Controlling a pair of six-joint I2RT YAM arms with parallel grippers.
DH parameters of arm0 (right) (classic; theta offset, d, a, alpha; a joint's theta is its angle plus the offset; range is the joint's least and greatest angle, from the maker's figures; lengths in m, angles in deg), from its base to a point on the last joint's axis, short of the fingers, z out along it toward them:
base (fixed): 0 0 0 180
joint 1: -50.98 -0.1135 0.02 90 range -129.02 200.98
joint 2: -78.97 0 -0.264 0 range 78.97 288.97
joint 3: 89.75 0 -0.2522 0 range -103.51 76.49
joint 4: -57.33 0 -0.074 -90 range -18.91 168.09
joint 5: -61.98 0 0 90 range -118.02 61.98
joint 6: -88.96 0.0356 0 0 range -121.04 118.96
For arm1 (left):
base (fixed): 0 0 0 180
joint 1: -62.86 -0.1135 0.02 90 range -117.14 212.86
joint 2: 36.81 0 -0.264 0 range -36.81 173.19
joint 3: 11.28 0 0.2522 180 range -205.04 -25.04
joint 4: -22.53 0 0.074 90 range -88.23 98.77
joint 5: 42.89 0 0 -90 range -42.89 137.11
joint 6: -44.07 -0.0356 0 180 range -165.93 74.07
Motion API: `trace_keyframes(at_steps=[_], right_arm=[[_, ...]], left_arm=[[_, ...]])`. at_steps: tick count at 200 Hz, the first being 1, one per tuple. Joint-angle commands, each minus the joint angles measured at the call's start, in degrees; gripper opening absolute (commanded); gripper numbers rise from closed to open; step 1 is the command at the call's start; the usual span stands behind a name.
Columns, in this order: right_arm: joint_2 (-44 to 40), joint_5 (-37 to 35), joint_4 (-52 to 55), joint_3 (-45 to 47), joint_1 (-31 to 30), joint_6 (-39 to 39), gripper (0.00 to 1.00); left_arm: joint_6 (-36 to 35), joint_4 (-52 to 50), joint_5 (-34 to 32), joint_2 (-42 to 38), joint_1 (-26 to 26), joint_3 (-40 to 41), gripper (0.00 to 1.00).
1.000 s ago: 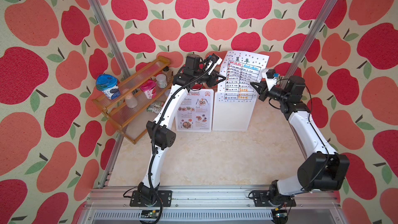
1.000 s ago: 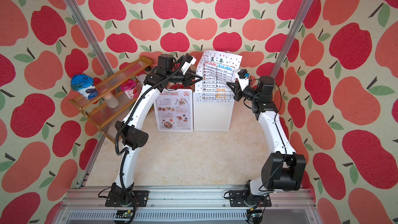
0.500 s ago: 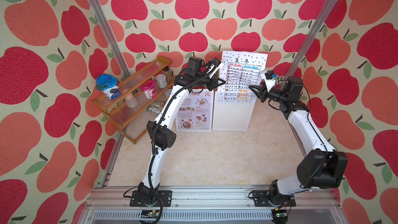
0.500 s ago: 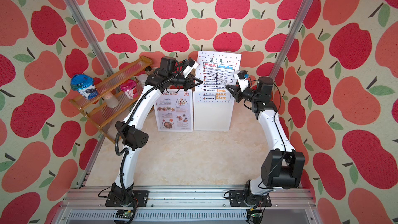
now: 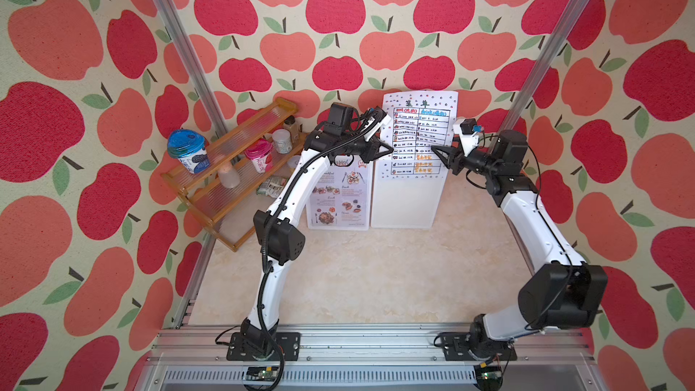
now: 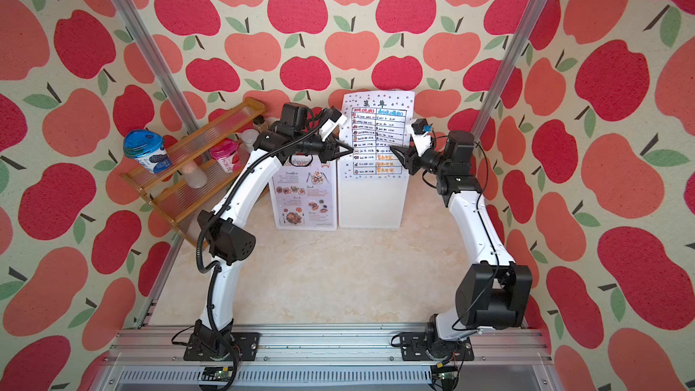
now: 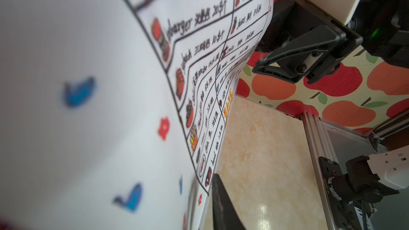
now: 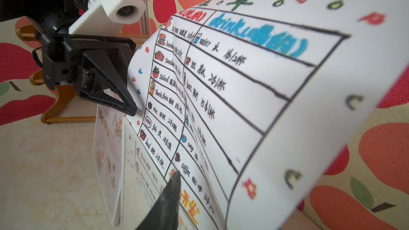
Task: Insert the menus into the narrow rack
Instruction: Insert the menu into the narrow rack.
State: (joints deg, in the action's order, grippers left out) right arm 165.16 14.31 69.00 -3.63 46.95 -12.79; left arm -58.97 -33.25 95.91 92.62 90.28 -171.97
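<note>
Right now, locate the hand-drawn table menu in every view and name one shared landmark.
In a top view: table menu upper centre, above the white rack.
In a top view: same place, shifted slightly leftward.
Left wrist: close up, curved, filling over half the picture.
Right wrist: close up, bowed, filling most of it.
Shared landmark: the beige tabletop.

We see a beige marbled table [image 5: 376, 276]. On it stands a wooden shelf [image 5: 233, 199]; beside the shelf a white stand [image 5: 338, 227], then a second white stand [image 5: 404, 204].
</note>
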Motion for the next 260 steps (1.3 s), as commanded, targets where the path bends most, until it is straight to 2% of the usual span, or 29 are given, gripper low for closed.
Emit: trace_keyframes(at_steps=[1,52,90,132,162,187,217,260], right_arm=[[-0.48,-0.81,-1.35,-2.83,-0.49,1.2,0.5],[0.21,-0.93,-3.96,-3.92,-0.6,2.69,0.52],[0.84,-1.22,-4.45,-5.63,-0.97,3.15,0.52],[1.26,-1.45,-4.11,-6.88,-1.33,3.04,0.42],[1.3,-2.01,-2.79,-6.85,-1.31,1.88,0.3],[1.2,-1.98,-1.96,-6.54,-1.26,1.35,0.25],[0.13,-1.92,-2.64,-4.74,-0.85,1.0,0.12],[-0.97,-1.84,0.94,-4.98,-0.36,0.11,0.12]], left_arm=[[-0.6,0.72,-0.02,-2.53,0.23,-0.33,0.3],[-1.29,0.59,-0.93,-0.85,-0.2,-5.13,0.41],[1.01,5.73,-0.03,-0.8,-1.4,-6.4,0.5],[1.0,5.74,-0.07,0.21,-1.59,-9.16,0.37],[0.89,4.54,0.14,0.04,-2.47,-9.16,0.34],[1.0,4.38,0.63,-0.05,-2.63,-9.07,0.32],[0.82,3.88,0.73,0.11,-2.6,-8.98,0.3],[1.53,4.54,1.43,0.22,-2.22,-8.96,0.25]])
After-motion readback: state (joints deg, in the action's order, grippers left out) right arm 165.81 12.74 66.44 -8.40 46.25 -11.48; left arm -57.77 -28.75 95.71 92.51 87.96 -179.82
